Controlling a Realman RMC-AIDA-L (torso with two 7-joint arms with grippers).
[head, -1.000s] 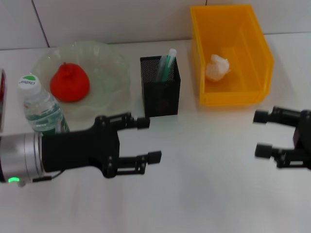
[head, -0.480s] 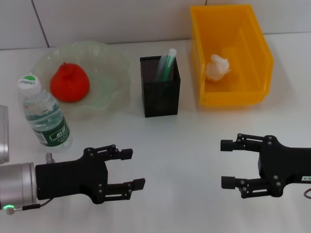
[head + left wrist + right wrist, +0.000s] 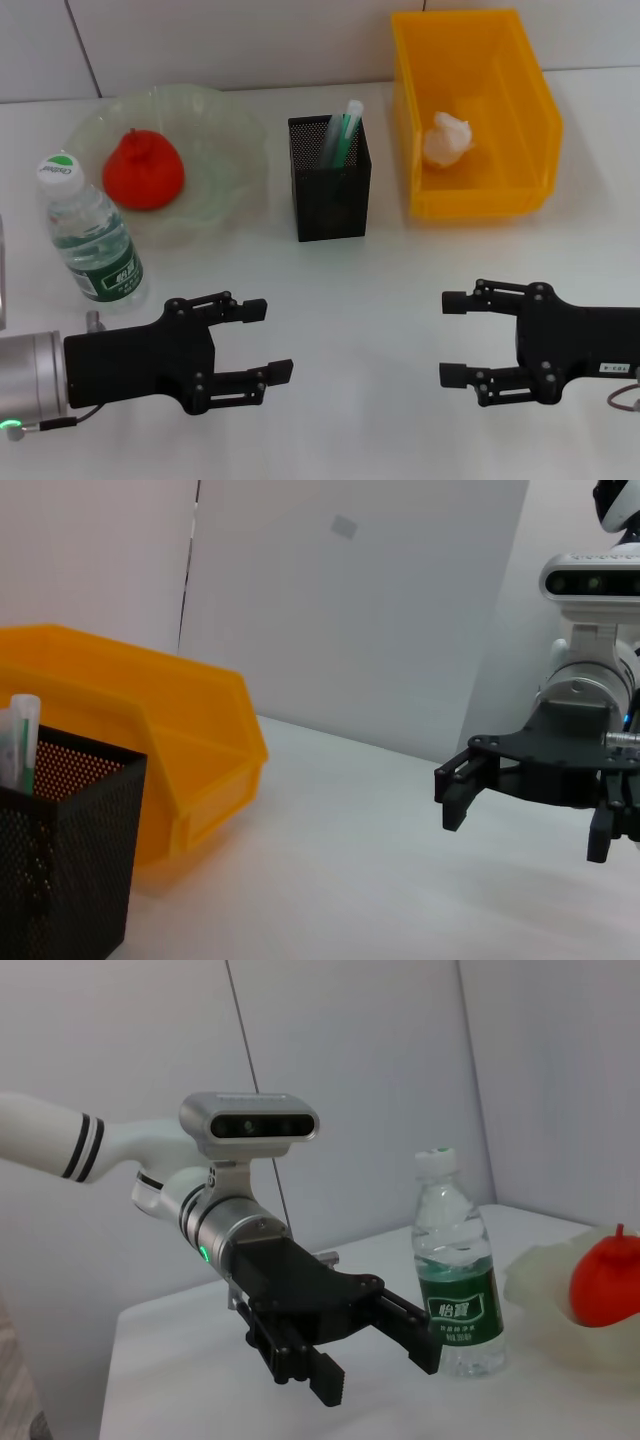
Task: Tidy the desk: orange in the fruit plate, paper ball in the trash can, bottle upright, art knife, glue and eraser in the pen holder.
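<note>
Bottle upright, just behind open left pincer.

The red-orange orange lies in the pale-green fruit plate left of the black mesh pen holder, the capped bottle upright just beside the plate, the white paper ball inside the yellow trash can right of the holder.

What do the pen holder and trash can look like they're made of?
Pen holder: black metal mesh, going by the fine see-through grid, matte. Trash can: probably moulded plastic, with smooth, slightly glossy yellow-orange walls of one uniform colour.
</note>
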